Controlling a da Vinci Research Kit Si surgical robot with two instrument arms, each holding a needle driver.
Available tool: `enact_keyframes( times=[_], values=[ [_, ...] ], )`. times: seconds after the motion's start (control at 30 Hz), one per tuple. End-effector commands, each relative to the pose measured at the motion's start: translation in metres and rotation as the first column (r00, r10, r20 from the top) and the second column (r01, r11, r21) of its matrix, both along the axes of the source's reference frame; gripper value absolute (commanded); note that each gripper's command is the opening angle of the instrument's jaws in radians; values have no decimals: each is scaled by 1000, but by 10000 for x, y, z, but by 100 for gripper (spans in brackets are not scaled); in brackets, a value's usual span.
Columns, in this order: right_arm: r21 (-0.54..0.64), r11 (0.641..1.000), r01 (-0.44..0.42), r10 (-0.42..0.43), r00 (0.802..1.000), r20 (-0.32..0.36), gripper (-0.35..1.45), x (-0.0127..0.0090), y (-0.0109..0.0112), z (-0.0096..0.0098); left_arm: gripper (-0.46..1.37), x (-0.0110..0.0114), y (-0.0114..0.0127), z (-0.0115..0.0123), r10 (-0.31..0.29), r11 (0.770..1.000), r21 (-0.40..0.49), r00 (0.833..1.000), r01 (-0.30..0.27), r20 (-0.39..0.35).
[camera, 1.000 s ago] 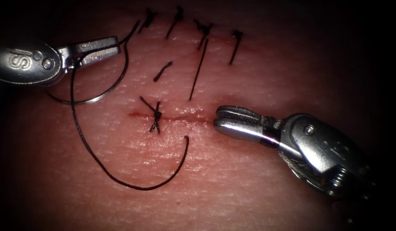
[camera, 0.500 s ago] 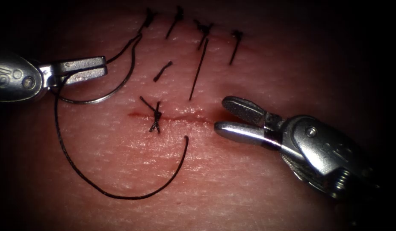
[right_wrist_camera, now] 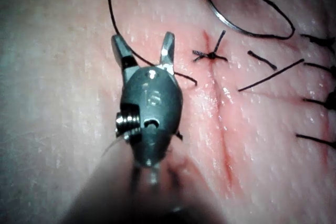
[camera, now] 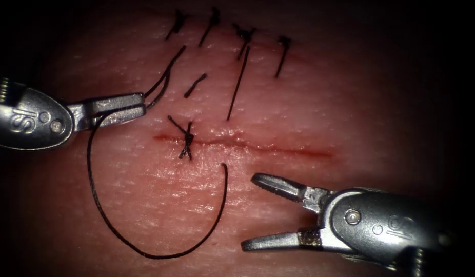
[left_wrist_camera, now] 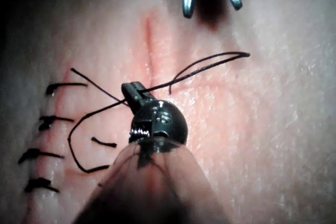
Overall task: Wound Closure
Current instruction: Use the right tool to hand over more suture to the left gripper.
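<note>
— What has the needle [right_wrist_camera: 227, 24]?

— The left end effector [camera: 137, 104], clamped on its thread off the tissue [camera: 350, 92], up left of the cut [camera: 278, 149]; the needle hangs from the thread. The right end effector [camera: 249, 213] gapes wide, gripping nothing, below the cut.

— How would it handle?

— Stiff, smooth steel, likely to swivel, so I'd grip mid-body, clear of point and tail. The thread [camera: 101, 210] is limp and light, looping from the left end effector into the tissue just below the cut. Hard pinching could fray it.
</note>
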State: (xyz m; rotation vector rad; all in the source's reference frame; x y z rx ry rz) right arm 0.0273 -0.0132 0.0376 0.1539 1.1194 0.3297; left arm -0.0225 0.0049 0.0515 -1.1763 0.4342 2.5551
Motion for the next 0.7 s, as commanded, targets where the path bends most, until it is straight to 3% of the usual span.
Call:
enact_keyframes(
  times=[0.03,0.37,0.6,0.67,0.7],
  values=[
    [-8,1000,25,-25,1000,13,123,8,-2,1,-35,-2,0,0,0,1000,9,1000,0,2],
    [-18,998,68,-67,997,38,121,74,-19,3,-35,-11,4,-3,-15,1000,17,1000,15,-2],
    [-29,996,79,-77,995,65,101,74,-19,8,-35,-9,5,-4,-18,1000,16,1000,18,-5],
    [-34,997,70,-67,995,68,75,67,-16,7,-35,-9,5,-4,-18,1000,16,1000,18,-5],
    [-33,997,72,-69,995,67,24,64,-15,5,-35,-9,5,-4,-18,1000,16,1000,18,-5]
  ],
)
